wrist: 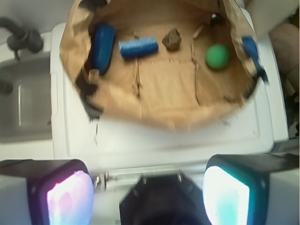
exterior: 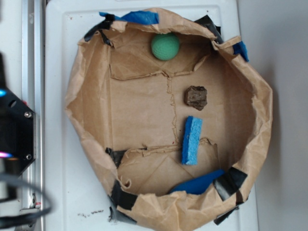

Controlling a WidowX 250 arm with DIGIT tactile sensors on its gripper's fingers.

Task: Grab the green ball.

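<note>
The green ball (exterior: 165,46) lies inside a shallow brown paper basin (exterior: 84,103), against its far wall. In the wrist view the ball (wrist: 217,56) is at the upper right, far from the fingers. My gripper (wrist: 147,187) is open and empty, with its two lit pads wide apart at the bottom corners. It hovers outside the basin over the white surface. In the exterior view only the gripper's dark body and pad glows show, at the left edge (exterior: 4,123), well left of the basin.
A brown rock-like lump (exterior: 196,97) and a blue rectangular sponge (exterior: 192,140) lie in the basin's right half. A blue rounded object (exterior: 199,183) rests at its near wall. The basin's crumpled walls stand raised, patched with black and blue tape. It sits on a white table (exterior: 57,183).
</note>
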